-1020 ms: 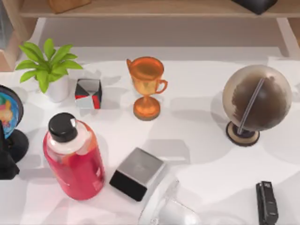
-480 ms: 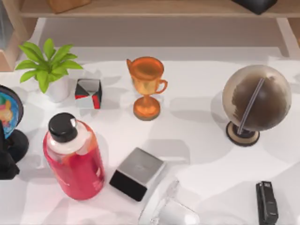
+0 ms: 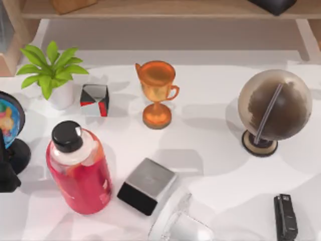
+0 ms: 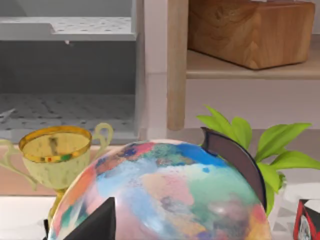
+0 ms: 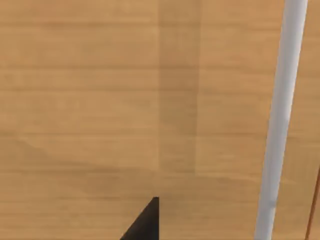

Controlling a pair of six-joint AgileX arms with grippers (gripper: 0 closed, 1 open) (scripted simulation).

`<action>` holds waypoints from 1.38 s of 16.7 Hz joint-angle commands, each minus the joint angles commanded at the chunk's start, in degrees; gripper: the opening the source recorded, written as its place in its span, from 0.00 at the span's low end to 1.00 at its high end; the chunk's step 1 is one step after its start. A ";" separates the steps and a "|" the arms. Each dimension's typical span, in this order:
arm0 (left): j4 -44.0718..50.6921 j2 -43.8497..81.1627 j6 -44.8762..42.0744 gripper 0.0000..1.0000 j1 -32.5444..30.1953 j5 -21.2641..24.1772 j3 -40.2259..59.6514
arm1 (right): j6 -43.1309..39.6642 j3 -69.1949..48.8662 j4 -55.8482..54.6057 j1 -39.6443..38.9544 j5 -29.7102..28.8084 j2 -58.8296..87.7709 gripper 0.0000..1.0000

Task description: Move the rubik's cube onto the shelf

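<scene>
The rubik's cube likely handled light, rigid and slick, best pinched across opposite flat faces. The right gripper [image 3: 273, 4] hung away from the shelf [image 3: 150, 9], and how far its jaws stood open could not be told. The left arm [image 3: 6, 173] sat well apart from the shelf.

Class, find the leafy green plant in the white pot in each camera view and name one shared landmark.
Top view: plant at the table's back left, beside the red-white-black cube.
Left wrist view: its leaves rise behind the multicoloured globe.
Right wrist view: tan wood surface instead.
Shared landmark: that globe.
</scene>
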State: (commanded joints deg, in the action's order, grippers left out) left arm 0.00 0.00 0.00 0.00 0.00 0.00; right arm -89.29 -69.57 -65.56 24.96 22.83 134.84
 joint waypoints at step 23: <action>0.00 0.00 0.00 1.00 0.00 0.00 0.00 | 0.25 11.36 -5.82 2.80 2.58 -4.83 0.00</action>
State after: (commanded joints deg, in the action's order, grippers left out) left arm 0.00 0.00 0.00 0.00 0.00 0.00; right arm -89.04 -58.20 -71.39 27.76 25.41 130.02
